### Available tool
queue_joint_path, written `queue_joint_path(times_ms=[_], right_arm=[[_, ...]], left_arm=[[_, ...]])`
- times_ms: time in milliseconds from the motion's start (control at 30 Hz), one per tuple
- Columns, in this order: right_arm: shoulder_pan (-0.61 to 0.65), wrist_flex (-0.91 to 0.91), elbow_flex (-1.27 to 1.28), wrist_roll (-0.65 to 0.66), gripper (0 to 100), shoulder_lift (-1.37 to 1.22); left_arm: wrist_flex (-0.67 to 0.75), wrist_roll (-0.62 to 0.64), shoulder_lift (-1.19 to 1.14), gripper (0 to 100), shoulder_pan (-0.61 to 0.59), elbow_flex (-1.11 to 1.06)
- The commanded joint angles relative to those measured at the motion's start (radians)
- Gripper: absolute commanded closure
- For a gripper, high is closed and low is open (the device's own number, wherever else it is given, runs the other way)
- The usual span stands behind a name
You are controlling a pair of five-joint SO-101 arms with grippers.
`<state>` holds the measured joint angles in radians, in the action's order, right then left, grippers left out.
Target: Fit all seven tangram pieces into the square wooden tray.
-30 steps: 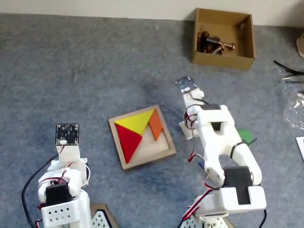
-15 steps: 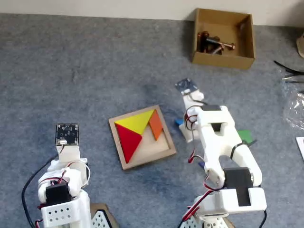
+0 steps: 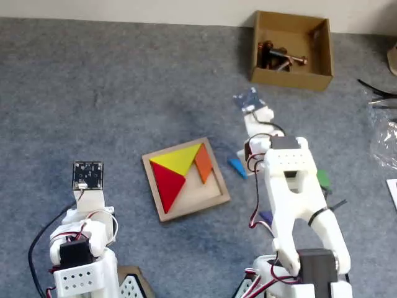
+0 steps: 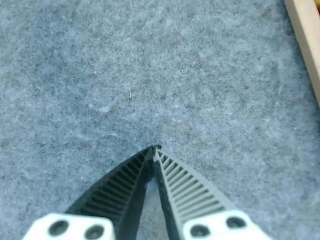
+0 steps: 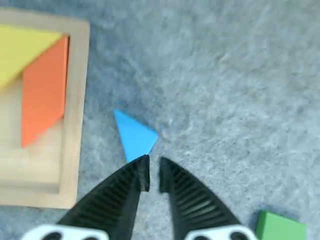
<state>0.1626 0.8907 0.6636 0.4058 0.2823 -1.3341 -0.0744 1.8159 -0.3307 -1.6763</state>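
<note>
Loose blue triangle (image 5: 134, 135) outside the tray (image 5: 79, 125), right tool (image 5: 151, 175) just beside it.
Its tips slightly parted, apparently empty; left tool (image 4: 154, 150) closed on nothing, over table (image 4: 150, 60).

We log the end effector (image 5: 153, 172) with fingers slightly parted, tips just short of a blue triangle (image 5: 135, 135) on the grey surface (image 5: 240, 75). Beside the triangle, the wooden tray (image 5: 76, 125) holds an orange piece (image 5: 45, 95) touching a yellow piece (image 5: 25, 50). A green piece (image 5: 281, 227) lies well apart.

You have one wooden tray (image 3: 201, 192) holding three pieces: yellow triangle (image 3: 177, 160), red triangle (image 3: 169, 183), orange parallelogram (image 3: 204, 164). Two loose ones show clearly on the surface (image 3: 93, 93): blue triangle (image 3: 236, 166), green piece (image 3: 322, 179). One cardboard box (image 3: 288, 77).
</note>
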Motion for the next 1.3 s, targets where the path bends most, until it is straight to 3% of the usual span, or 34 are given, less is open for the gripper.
queue_joint_path(times_ms=[0,400,600,1267], right_arm=[[0.008,-0.001,-0.051,-0.038,85.4,0.053],[0.188,-0.001,-0.051,-0.009,81.7,-0.062],[0.191,-0.002,-0.059,0.087,81.7,-0.168],[0.157,-0.125,-0.061,0.087,81.7,-0.28]], left_arm=[[-0.005,0.009,0.005,99,-0.013,-0.019],[-0.005,0.009,0.005,99,-0.013,-0.019],[-0.005,0.009,0.005,99,-0.013,-0.019],[-0.005,0.009,0.005,99,-0.013,-0.019]])
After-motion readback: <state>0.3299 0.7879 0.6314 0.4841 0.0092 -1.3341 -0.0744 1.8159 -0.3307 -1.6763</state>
